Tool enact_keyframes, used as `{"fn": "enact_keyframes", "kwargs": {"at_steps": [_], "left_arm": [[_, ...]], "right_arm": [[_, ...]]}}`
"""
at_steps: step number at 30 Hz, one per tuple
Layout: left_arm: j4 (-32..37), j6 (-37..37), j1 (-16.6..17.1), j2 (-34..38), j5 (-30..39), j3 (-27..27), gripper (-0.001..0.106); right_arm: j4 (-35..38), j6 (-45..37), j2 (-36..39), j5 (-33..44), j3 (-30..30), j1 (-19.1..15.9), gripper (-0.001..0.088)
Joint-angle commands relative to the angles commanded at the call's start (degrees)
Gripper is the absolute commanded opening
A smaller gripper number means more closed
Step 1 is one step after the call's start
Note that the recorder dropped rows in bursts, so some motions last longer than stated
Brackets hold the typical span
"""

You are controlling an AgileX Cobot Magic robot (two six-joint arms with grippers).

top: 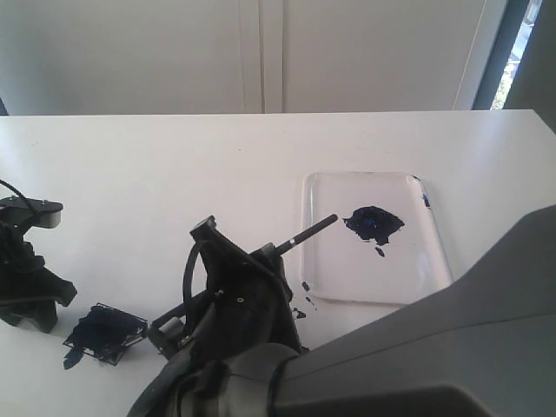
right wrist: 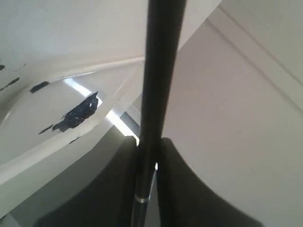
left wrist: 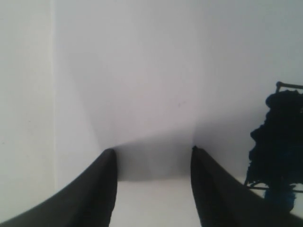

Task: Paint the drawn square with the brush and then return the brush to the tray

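Observation:
The drawn square (top: 104,334) is a ragged blue-black patch on the white surface at the front left; the left wrist view shows it as the drawn square (left wrist: 278,142) at one edge. My left gripper (top: 35,311) stands open just left of it, fingers apart over bare white in the left gripper (left wrist: 152,151) view. My right gripper (top: 271,257) is shut on the brush (top: 308,232), whose black handle points toward the tray (top: 417,269). In the right wrist view the right gripper (right wrist: 147,142) clamps the brush (right wrist: 158,71). The bristles are hidden.
A blue-black paint blob (top: 373,224) lies in the tray, also seen as the blob (right wrist: 78,111) in the right wrist view. Small paint splatters (top: 304,300) dot the table by the tray's near-left corner. A wall rises behind the table's far edge.

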Motion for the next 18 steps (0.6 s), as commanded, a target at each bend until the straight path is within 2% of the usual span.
{"fn": "enact_keyframes", "kwargs": {"at_steps": [12, 18], "left_arm": [[0.0, 0.0, 0.0, 0.0, 0.0, 0.0, 0.054], [0.0, 0.0, 0.0, 0.0, 0.4, 0.0, 0.054]], "right_arm": [[-0.1, 0.0, -1.5, 0.0, 1.2, 0.0, 0.0], [-1.2, 2.8, -1.4, 0.0, 1.2, -2.1, 0.0]]}}
